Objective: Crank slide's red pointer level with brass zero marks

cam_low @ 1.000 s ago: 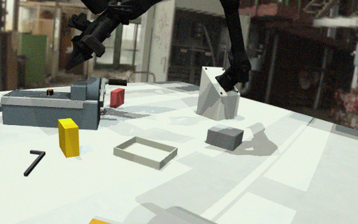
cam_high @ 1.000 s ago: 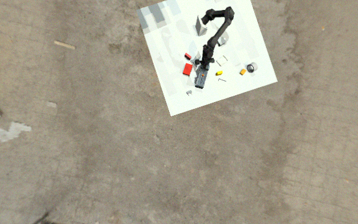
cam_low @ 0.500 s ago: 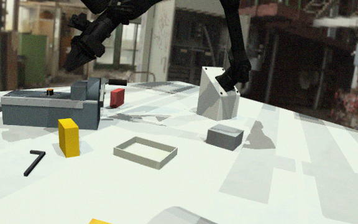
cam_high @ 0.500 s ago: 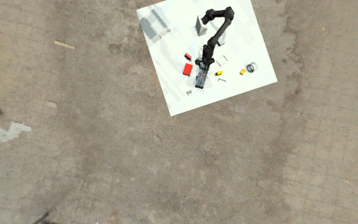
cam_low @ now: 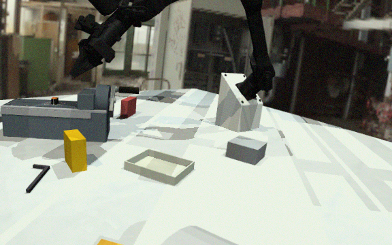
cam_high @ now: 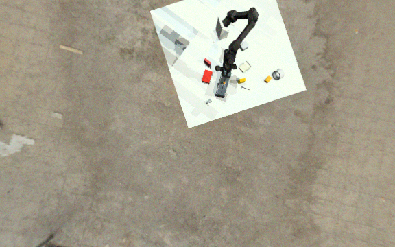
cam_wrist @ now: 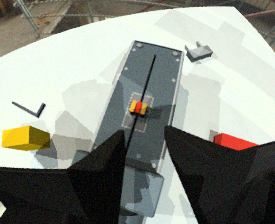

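The machine [cam_low: 46,119] [cam_high: 221,88] [cam_wrist: 164,79] is a long grey block with a slot along its top. Its slide's red pointer [cam_low: 54,100] [cam_wrist: 138,106] sits about midway along the slot, with a brass-coloured mark right beside it in the wrist view. The crank disc [cam_low: 103,96] and its black handle [cam_low: 128,90] are at the machine's right end in the exterior view. My gripper [cam_low: 77,71] [cam_wrist: 144,133] [cam_high: 223,70] hangs in the air above the crank end, clear of the handle. Its fingers stand partly apart with nothing between them.
A yellow block [cam_low: 75,150] [cam_wrist: 24,137], a black hex key [cam_low: 37,177] and a shallow tray [cam_low: 158,167] lie in front of the machine. A red block [cam_low: 128,106], a grey block [cam_low: 246,150] and the white arm mount [cam_low: 237,105] stand nearby.
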